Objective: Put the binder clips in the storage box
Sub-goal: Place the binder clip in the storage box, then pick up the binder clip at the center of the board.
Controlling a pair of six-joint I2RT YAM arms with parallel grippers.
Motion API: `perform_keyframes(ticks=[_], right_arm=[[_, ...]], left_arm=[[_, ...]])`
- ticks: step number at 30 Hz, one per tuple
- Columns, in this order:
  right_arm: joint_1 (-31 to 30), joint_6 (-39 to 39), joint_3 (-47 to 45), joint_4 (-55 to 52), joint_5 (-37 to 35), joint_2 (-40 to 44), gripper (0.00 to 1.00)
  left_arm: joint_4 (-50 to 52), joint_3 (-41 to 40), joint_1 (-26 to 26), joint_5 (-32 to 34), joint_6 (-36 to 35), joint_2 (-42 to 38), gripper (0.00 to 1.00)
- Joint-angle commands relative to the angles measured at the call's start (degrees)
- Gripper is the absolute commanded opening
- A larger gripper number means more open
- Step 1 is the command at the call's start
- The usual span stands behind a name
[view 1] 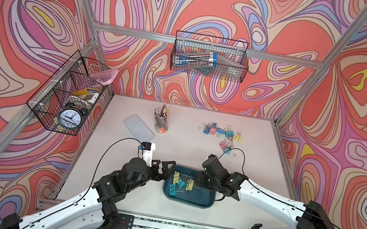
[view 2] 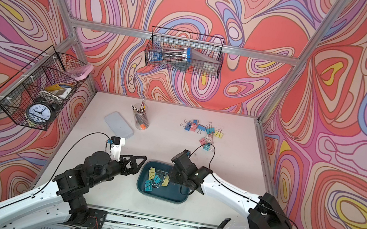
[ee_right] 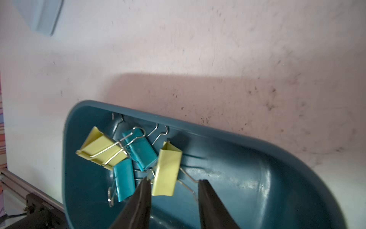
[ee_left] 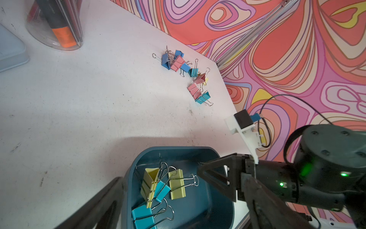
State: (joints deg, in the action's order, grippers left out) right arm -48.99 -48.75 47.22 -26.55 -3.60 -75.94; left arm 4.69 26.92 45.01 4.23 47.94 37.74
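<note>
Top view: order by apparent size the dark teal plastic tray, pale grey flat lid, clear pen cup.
1. Dark teal plastic tray, largest.
2. Pale grey flat lid, next; it lies farther from the camera, so the gap is unsure.
3. Clear pen cup, smallest.

The storage box (view 1: 198, 199) sits at the front centre of the worktop (view 1: 183, 153), a few binder clips (view 1: 181, 183) bunched in its left end; the left claw (view 1: 168, 171) stands at that end, the right claw (ee_right: 174, 179) hangs over the clips inside. The loose clips (view 1: 222, 136) lie at the back right, well apart from the box; the pen cup (view 1: 161, 122) stands back centre, the lid (view 1: 139, 127) just left of it.
</note>
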Motion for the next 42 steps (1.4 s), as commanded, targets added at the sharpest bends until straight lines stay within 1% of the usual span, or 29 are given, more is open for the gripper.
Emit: perform_keyframes(ticks=[1,3,4,7,10,15,17,19,22,24,26,32,37,39,42], right_arm=[[-0.20,3.54,5.67,-4.73,-8.64,4.16,0.46],[1.12,6.78,9.48,-5.87,-11.26,3.88,0.48],[2.77,8.57,11.84,-6.77,-11.60,2.67,0.48],[9.05,12.88,18.67,-9.70,-9.91,-2.56,0.48],[14.47,16.83,23.95,-9.85,-7.72,-7.95,0.48],[22.88,21.18,29.71,-9.54,-7.07,-15.83,0.49],[26.50,22.01,31.02,-9.48,-5.09,-18.55,0.50],[30.04,22.50,31.32,-9.17,-3.22,-20.69,0.54],[33.36,24.38,29.68,-6.74,-1.84,-22.23,0.74],[35.14,25.30,29.62,-6.15,-0.87,-23.91,0.78],[36.22,26.17,30.72,-6.62,-0.13,-25.29,0.78],[36.34,27.77,36.00,-9.86,0.61,-34.09,0.76],[36.34,27.89,36.23,-8.95,-0.48,-37.62,0.75],[36.33,28.27,36.21,-8.88,-0.60,-38.60,0.72],[36.33,28.45,35.79,-8.60,-0.61,-39.36,0.62]], left_arm=[[-1.26,-0.15,-0.28,-0.01,-1.18,-0.43,0.99],[-1.83,-0.02,-0.28,-0.17,-1.23,-0.09,0.99],[-2.04,-0.02,-0.28,-0.27,-1.32,0.12,0.99],[-1.98,0.39,-0.28,-0.79,-1.36,0.69,0.99],[-0.53,0.93,-0.28,-1.08,-1.50,0.46,0.99],[2.35,0.81,-0.28,-0.71,-1.11,-1.48,0.99],[2.87,0.28,-0.28,-0.37,-0.48,-2.11,0.99],[2.79,-0.13,-0.28,-0.52,0.09,-2.57,0.99],[3.13,-0.04,-0.28,-0.88,0.33,-2.58,0.99],[3.14,-0.05,-0.28,-0.76,0.31,-2.58,0.99],[2.83,-0.02,-0.28,-0.62,0.14,-2.37,0.99],[2.76,0.90,-0.28,-0.88,-0.31,-1.05,0.99],[3.18,0.72,-0.28,-0.98,0.22,-1.48,0.99],[3.60,0.64,-0.28,-0.89,0.14,-1.91,0.99],[4.28,0.71,-0.28,-0.37,-0.04,-2.38,0.99]])
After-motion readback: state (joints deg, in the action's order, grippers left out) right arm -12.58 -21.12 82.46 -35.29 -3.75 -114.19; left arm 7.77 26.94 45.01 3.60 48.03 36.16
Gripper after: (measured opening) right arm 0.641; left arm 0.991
